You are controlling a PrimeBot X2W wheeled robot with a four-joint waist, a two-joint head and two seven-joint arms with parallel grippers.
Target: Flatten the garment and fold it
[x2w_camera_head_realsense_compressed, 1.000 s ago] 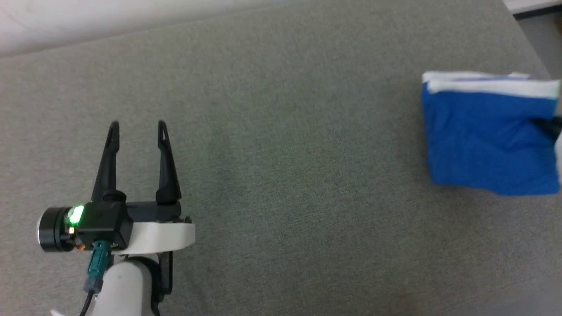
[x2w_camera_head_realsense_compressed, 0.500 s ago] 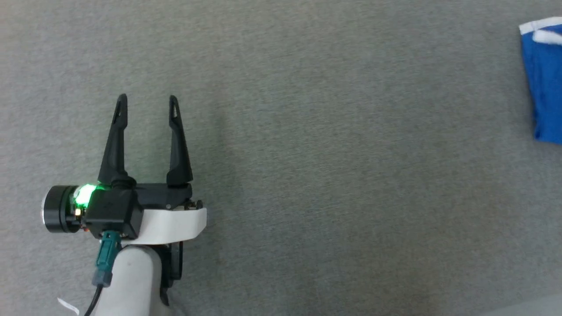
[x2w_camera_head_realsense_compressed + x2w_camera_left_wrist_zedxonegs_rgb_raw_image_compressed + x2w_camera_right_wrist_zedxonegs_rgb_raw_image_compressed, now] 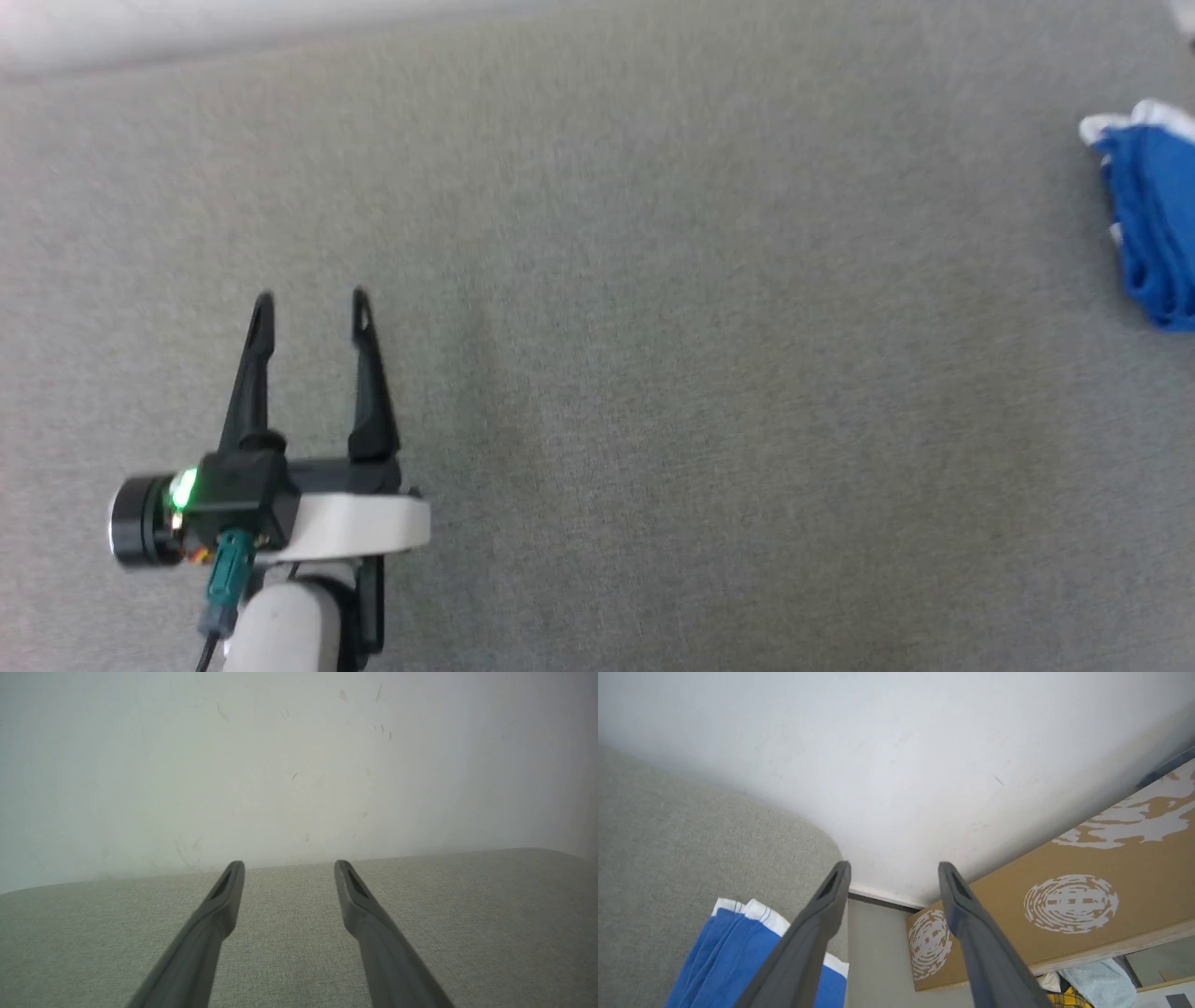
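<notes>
Left gripper (image 3: 313, 299): wide open, holding nothing, hovering over the grey cloth surface (image 3: 653, 373). In the left wrist view its two fingers are spread, with bare grey cloth under and between them and a scuffed white wall (image 3: 299, 765) ahead of the tips.

Shorts (image 3: 1153, 233): far to the right of the left gripper and well apart from it, cut off by the head view's right edge. They are a folded blue pile with white trim at the top.

Right gripper (image 3: 894, 864): fingers spread wide, nothing between them, not gripping. In the right wrist view the shorts lie below and to the left of its left-hand finger, which crosses in front of them. Can't tell whether it touches them. They show blue folds and a white band with thin dark lines at the far end, near the surface's rounded corner.

Right of that gripper is a cardboard box (image 3: 1064, 896) with white round swirl prints, not readable as words. A strip of floor (image 3: 878, 952) shows between the fingers. A light blue cloth (image 3: 1101, 975) sits at the lower right.
</notes>
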